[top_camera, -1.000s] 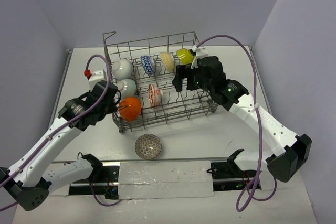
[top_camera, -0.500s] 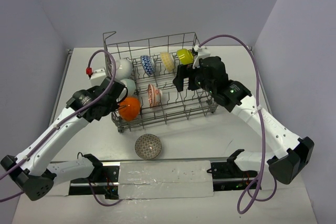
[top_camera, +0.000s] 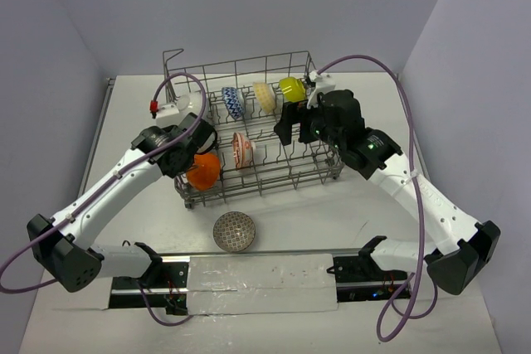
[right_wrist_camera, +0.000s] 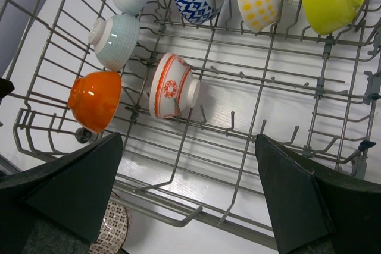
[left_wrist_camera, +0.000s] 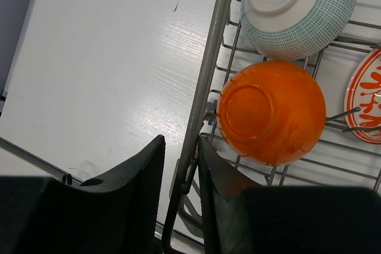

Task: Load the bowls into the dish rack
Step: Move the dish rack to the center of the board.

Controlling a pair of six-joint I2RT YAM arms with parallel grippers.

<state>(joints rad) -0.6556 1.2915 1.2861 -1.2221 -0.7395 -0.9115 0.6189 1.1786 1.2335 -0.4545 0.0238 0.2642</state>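
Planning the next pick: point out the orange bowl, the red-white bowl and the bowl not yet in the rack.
orange bowl (left_wrist_camera: 271, 113), left wrist view, on its upturned underside.
red-white bowl (right_wrist_camera: 169, 87), right wrist view, on its patterned side.
grey bowl (top_camera: 234, 231), top external view, middle of its patterned surface.

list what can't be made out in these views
Top view: the left claw is hidden under the left arm.
Top view: the teal-checked bowl is largely covered by the same arm.
Left wrist view: the red-white bowl is cut off by the right edge.
Right wrist view: the grey bowl is mostly cut off by the bottom edge.
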